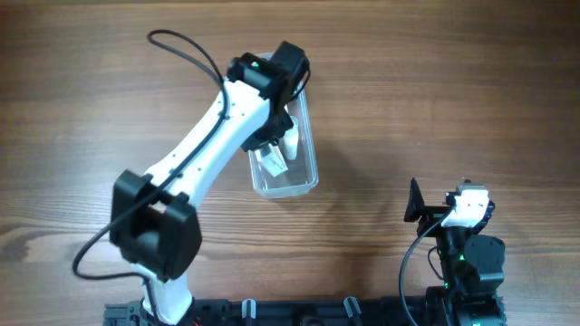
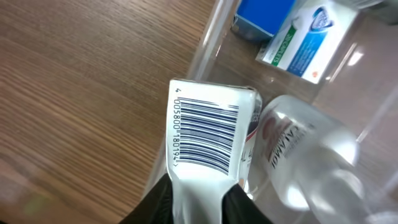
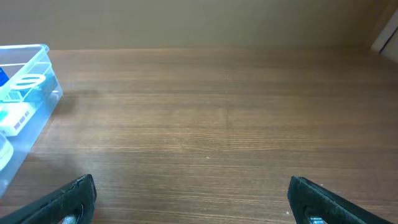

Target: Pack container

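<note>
The container (image 1: 306,145) is a long clear plastic tub at the table's middle; it also shows in the left wrist view (image 2: 208,43) and at the left edge of the right wrist view (image 3: 37,93). My left gripper (image 2: 198,199) is shut on a white tube-like pack with a barcode (image 2: 205,134) and holds it inside the tub's left wall. Inside the tub lie a small clear bottle (image 2: 305,162), a blue box (image 2: 261,15) and a white and teal box (image 2: 308,40). My right gripper (image 3: 189,199) is open and empty, parked at the front right (image 1: 464,213).
Bare wood table (image 1: 453,81) surrounds the tub on all sides. The left arm (image 1: 195,145) stretches diagonally from the front left base to the tub.
</note>
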You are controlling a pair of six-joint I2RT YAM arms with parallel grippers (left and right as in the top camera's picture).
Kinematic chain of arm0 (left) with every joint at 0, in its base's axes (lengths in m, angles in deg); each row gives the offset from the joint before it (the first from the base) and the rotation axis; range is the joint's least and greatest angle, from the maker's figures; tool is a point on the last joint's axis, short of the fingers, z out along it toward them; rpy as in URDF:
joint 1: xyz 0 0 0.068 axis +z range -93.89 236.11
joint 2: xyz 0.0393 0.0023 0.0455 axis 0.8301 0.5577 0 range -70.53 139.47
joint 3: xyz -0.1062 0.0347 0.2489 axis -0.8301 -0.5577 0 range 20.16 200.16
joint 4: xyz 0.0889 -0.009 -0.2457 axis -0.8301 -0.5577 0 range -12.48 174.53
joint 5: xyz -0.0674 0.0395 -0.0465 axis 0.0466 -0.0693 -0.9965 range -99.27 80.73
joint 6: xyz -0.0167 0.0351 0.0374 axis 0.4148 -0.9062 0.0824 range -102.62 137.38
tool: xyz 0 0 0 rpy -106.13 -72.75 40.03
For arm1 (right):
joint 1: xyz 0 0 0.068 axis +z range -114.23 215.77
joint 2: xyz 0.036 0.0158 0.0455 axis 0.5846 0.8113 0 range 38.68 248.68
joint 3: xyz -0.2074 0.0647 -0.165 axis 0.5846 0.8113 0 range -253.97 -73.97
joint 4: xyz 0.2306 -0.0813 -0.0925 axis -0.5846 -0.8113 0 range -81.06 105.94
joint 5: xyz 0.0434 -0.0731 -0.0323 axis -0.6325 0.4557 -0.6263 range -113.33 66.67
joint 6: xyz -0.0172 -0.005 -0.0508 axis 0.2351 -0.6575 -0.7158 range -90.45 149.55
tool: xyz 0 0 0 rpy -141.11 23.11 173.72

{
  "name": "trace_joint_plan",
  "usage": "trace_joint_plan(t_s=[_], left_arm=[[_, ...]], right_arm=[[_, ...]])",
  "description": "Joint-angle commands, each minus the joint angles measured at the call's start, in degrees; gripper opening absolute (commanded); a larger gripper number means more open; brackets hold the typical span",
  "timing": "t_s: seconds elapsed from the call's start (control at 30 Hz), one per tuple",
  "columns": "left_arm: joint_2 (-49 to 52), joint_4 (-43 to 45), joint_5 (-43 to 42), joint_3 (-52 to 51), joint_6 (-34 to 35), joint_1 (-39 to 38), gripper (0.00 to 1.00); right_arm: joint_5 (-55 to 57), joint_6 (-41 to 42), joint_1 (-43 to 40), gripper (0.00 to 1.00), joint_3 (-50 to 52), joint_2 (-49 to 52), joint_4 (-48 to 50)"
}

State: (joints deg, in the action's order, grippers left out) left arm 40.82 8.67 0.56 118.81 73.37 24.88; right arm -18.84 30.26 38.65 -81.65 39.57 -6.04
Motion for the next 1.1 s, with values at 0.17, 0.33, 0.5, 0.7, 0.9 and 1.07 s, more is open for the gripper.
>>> trace_joint_plan(t_s=[0.17,0.33,0.5,0.7,0.9,1.07], left_arm=[[3.87,0.24,2.64,0.81,-0.28,-0.81,0.42],[3.87,0.37,2.6,0.81,-0.26,-0.81,0.51],[3.85,1.38,2.4,0.81,-0.07,-0.81,0.57],[0.33,3.45,2.27,1.77,1.53,0.07,0.64],[-6.36,6.49,2.29,1.88,7.32,4.02,0.64],[-12.17,14.95,2.32,1.88,7.5,8.31,1.0]], right_arm=[[-0.33,-0.7,-0.33,1.0,0.24,-0.46,0.28],[-0.33,-0.68,-0.33,1.0,0.24,-0.46,0.31],[-0.33,-0.68,-0.33,1.0,0.24,-0.46,0.31],[-0.33,-0.7,-0.33,1.0,0.24,-0.46,0.31],[-0.33,-0.68,-0.33,1.0,0.24,-0.46,0.31],[-0.33,-0.7,-0.33,1.0,0.24,-0.46,0.31]])
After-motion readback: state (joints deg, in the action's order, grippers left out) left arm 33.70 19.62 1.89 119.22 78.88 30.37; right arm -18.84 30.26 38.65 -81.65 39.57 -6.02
